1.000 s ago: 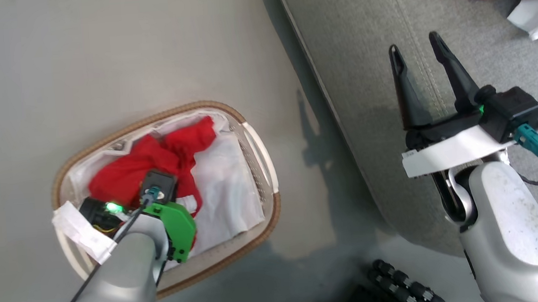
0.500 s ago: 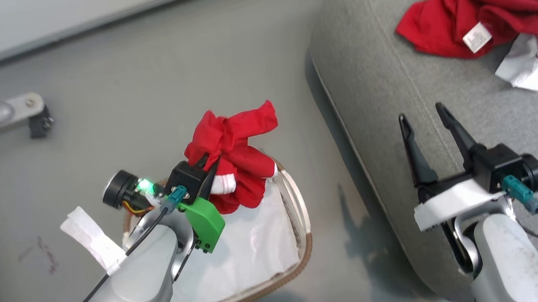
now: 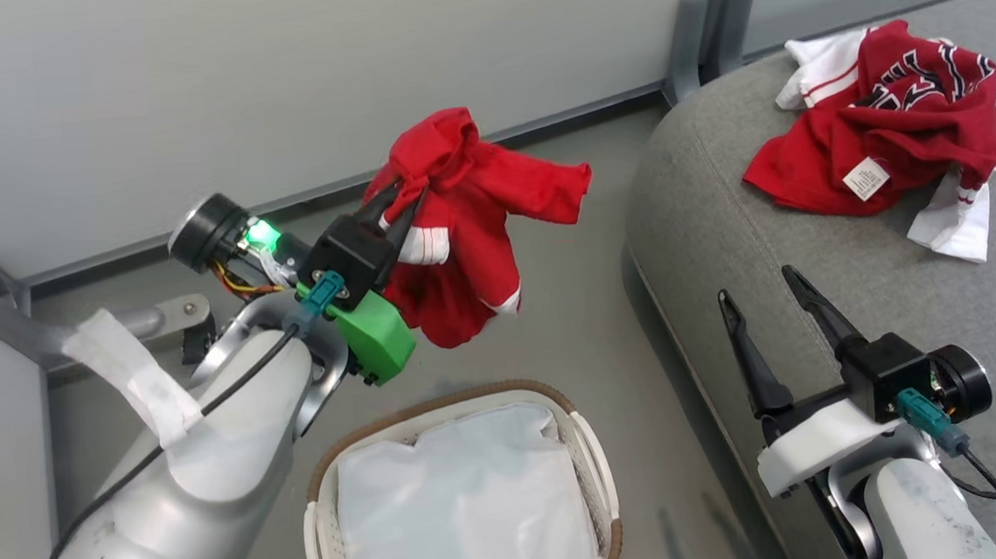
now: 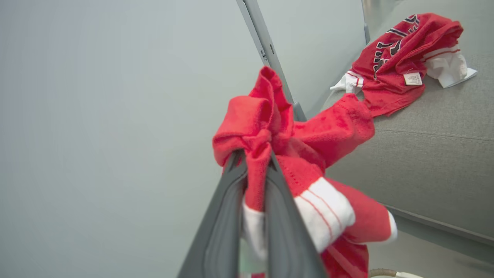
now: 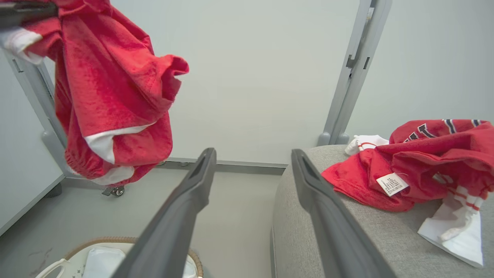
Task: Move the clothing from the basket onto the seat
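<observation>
My left gripper (image 3: 405, 196) (image 4: 252, 160) is shut on the red shorts with white trim (image 3: 468, 229) (image 4: 305, 162) (image 5: 112, 100), which hang in the air above the floor, left of the seat. The red jersey with dark lettering and a white tag (image 3: 885, 116) (image 4: 393, 61) (image 5: 420, 162) lies crumpled on the grey seat (image 3: 767, 234) (image 4: 432, 162) (image 5: 308, 216). Below the shorts stands the white basket with a brown rim (image 3: 594, 457) (image 5: 79, 247), holding just its white liner (image 3: 461, 510). My right gripper (image 3: 758, 296) (image 5: 252, 158) is open over the seat's left edge with nothing in it.
A pale grey wall panel with metal posts (image 3: 695, 24) (image 5: 347, 77) stands behind the seat and floor. A metal leg with a caster (image 3: 172, 320) sits on the floor at left. Bare grey floor (image 3: 589, 326) lies between basket and seat.
My left gripper has lifted the red shorts out of the basket and up into the air. The head camera has tilted up, so the whole view has shifted. My right gripper stays open.
</observation>
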